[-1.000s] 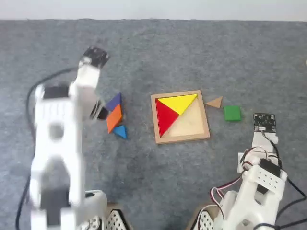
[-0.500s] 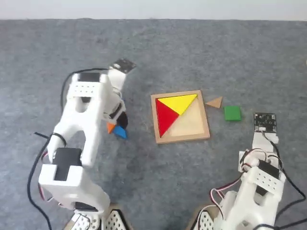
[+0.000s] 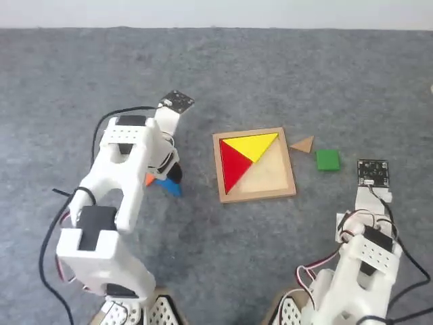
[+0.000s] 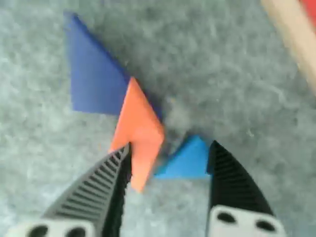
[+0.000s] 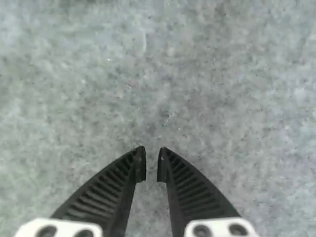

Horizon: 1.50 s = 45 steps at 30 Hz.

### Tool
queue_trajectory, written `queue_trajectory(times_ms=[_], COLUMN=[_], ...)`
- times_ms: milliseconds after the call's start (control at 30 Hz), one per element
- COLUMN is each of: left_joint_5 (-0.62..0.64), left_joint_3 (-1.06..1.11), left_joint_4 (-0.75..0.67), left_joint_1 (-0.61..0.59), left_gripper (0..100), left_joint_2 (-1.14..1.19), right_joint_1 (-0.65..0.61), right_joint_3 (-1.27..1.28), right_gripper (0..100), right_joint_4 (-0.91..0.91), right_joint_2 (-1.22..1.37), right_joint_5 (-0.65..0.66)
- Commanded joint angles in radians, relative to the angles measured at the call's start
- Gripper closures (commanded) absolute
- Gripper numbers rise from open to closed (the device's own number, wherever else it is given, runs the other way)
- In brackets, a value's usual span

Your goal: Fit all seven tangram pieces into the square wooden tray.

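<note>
Hovering over three loose pieces, the left gripper (image 4: 170, 147) spreads its fingers astride a light blue triangle (image 4: 187, 160).
An orange piece (image 4: 140, 133) touches a dark blue piece (image 4: 94, 79). The tray (image 3: 257, 195) holds two, a yellow triangle (image 3: 252, 145) and a red triangle (image 3: 232, 166), along its far and left edges; its other half is bare. One tan triangle (image 3: 302, 144) and one green square (image 3: 328, 160) lie just right of it. The right gripper (image 5: 147, 165) has its fingers nearly together.

The high camera is fixed apart from me and looks down over the table (image 3: 284, 74), from its near edge toward the far one. My left wrist camera looks down from close on the orange piece (image 4: 140, 131) and blue triangle (image 4: 186, 159). The high view shows both too, between the tray (image 3: 289, 186) and the table's left edge. My right wrist camera faces grey tabletop, close.
</note>
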Motion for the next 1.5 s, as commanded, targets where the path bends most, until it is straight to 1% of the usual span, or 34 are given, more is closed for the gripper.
queue_trajectory(times_ms=[0, 100, 233, 333, 467, 567, 700, 833, 967, 1200, 1333, 1467], left_joint_5=[-0.021, -0.021, -0.021, -0.057, -0.091, -0.071, -0.052, -0.051, -0.041, 0.095, 0.153, 0.149], left_joint_3=[-0.01, -0.022, -0.059, -0.068, -0.068, -0.087, -0.148, -0.157, -0.157, -0.156, -0.156, -0.159], left_joint_4=[-0.052, -0.051, -0.052, -0.049, -0.044, -0.038, 0.075, 0.149, 0.13, 0.015, 0.028, 0.02], left_joint_1=[-0.014, -0.017, -0.061, -0.092, -0.109, -0.11, -0.094, -0.048, -0.046, -0.069, -0.086, -0.112], left_gripper=[76, 76, 76, 76, 80, 80, 74, 73, 73, 73, 73, 73], left_joint_2=[0.06, 0.074, 0.077, 0.077, 0.074, 0.051, -0.034, -0.089, -0.091, -0.089, -0.031, 0.071], right_joint_1=[0.008, 0.008, 0.008, 0.008, 0.008, 0.008, 0.008, 0.008, 0.008, 0.008, 0.008, 0.008], right_joint_3=[0.0, 0.0, 0.0, 0.0, 0.0, 0.0, 0.0, 0.0, 0.0, 0.002, 0.002, 0.002], right_gripper=[94.1, 94.1, 94.2, 94.2, 94.2, 94.2, 94.3, 94.3, 94.3, 94.3, 94.3, 94.3], right_joint_4=[-0.021, -0.021, -0.021, -0.021, -0.021, -0.021, -0.022, -0.022, -0.022, -0.022, -0.022, -0.022], right_joint_2=[-0.022, -0.022, -0.022, -0.022, -0.022, -0.022, -0.022, -0.022, -0.022, -0.022, -0.022, -0.022], right_joint_5=[0.002, 0.002, 0.002, 0.002, 0.002, 0.002, 0.002, 0.002, 0.002, 0.002, 0.002, 0.002])
